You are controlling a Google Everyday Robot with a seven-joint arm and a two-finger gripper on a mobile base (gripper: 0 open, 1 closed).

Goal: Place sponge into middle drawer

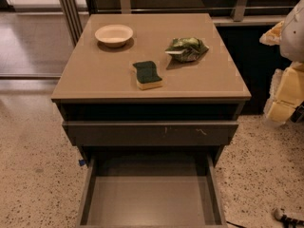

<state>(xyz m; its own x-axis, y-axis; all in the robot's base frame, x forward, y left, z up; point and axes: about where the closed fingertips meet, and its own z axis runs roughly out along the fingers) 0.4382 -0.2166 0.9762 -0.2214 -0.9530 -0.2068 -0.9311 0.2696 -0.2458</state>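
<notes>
The sponge (147,75), dark green on top with a pale yellow body, lies flat on the cabinet top (95,75), near the front edge and a little right of centre. The middle drawer (149,203) is pulled out wide below, and its flat grey-brown floor is bare. My gripper (285,96) shows as pale yellow and white parts at the right edge of the camera view. It is beside the cabinet, right of the sponge and apart from it.
A cream bowl (114,34) stands at the back left of the cabinet top. A glossy green-and-white snack bag (186,49) lies at the back right. A drawer with a scratched front (152,133) sits above the open one. Speckled floor surrounds the cabinet.
</notes>
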